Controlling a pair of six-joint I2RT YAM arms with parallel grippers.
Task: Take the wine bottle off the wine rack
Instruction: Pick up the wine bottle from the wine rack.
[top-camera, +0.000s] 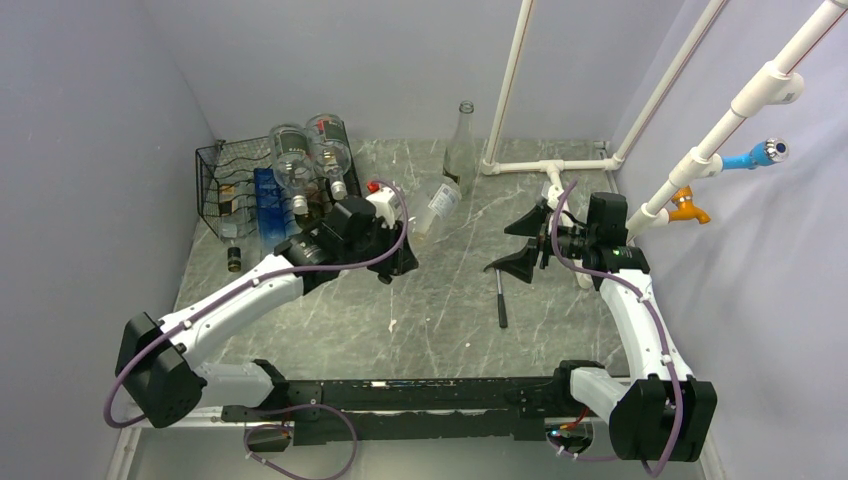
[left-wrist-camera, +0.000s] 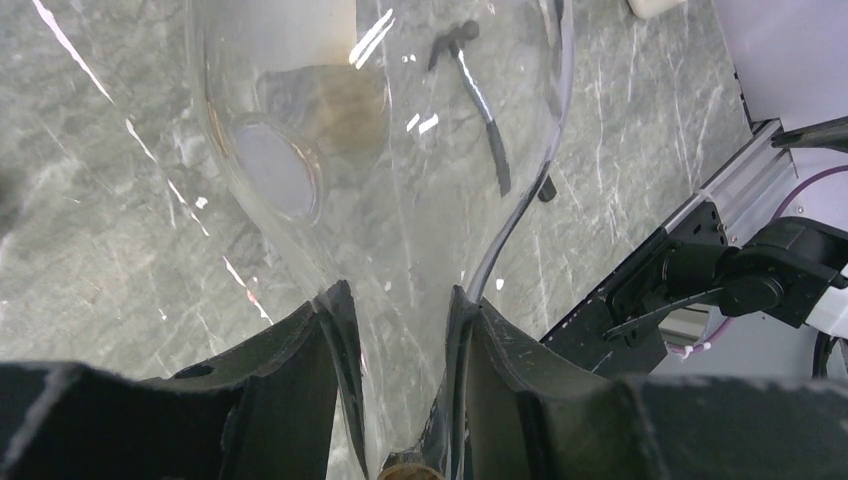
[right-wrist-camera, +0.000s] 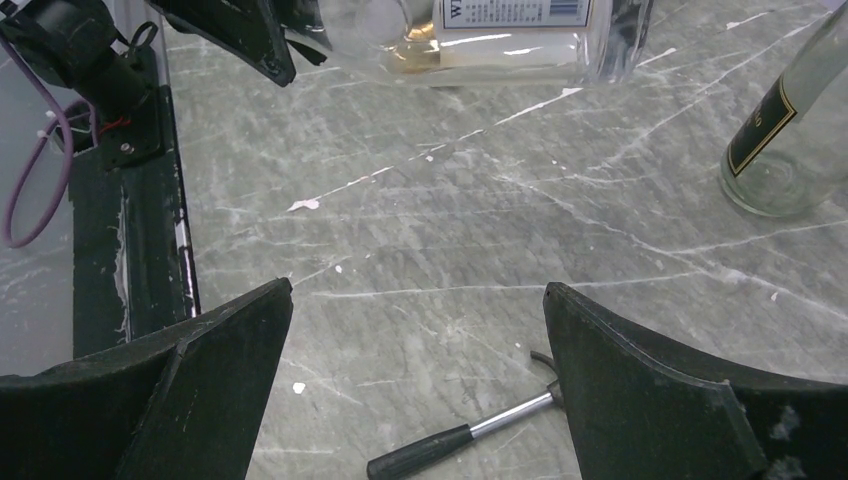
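Observation:
The black wire wine rack (top-camera: 214, 190) stands at the back left, with two clear bottles (top-camera: 292, 160) lying on top and a blue one (top-camera: 268, 205) at its front. My left gripper (top-camera: 405, 245) is right of the rack, shut on the neck of a clear wine bottle (top-camera: 437, 205) with a white label. In the left wrist view both fingers (left-wrist-camera: 335, 330) pinch the glass neck and the bottle (left-wrist-camera: 400, 150) stretches away over the table. My right gripper (top-camera: 518, 243) stands open, nothing between its fingers (right-wrist-camera: 230, 350), and sees the held bottle (right-wrist-camera: 500, 40) ahead.
A hammer (top-camera: 500, 300) lies on the marble table below my right gripper, also the hammer (right-wrist-camera: 460, 440) in its wrist view. An upright clear bottle (top-camera: 461, 145) stands at the back centre. White pipes (top-camera: 540, 165) run along the back right. A dark bottle neck (top-camera: 233, 258) pokes from the rack's front.

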